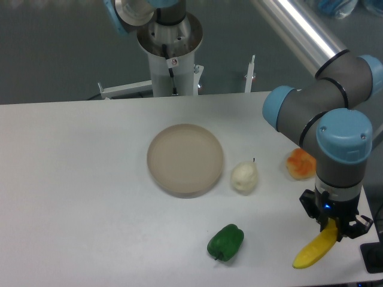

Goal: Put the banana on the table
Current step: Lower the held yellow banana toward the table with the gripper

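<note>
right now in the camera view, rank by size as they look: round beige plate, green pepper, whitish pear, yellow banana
1. round beige plate, clearly largest
2. yellow toy banana, longest of the rest, partly hidden by the gripper
3. green pepper and pale whitish pear: alike, not ranked

Yellow banana (314, 251) is held tilted in the gripper above white table (78, 197).

Round beige plate (185, 159) lies flat, nothing on it. Pale whitish pear (245, 177) stands just beside its right rim. Green pepper (225, 242) sits nearer the front edge. Orange fruit (300, 163) rests right of the pear, partly hidden.
</note>
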`<action>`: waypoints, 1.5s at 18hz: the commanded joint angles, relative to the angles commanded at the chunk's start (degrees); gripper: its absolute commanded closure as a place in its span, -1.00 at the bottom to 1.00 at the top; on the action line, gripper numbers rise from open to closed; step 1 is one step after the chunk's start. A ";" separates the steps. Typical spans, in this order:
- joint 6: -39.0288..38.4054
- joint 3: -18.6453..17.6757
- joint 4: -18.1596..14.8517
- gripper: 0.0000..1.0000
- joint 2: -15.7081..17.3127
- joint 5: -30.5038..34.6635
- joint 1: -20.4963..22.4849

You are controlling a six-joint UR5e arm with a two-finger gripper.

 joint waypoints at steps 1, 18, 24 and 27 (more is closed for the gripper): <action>0.00 -0.09 0.00 0.51 0.00 0.09 -0.09; -0.27 -2.19 3.95 0.51 -3.52 -0.18 1.31; 11.78 -9.30 5.36 0.52 -3.17 -0.35 3.77; 9.33 -12.73 4.57 0.52 -2.73 -0.70 4.22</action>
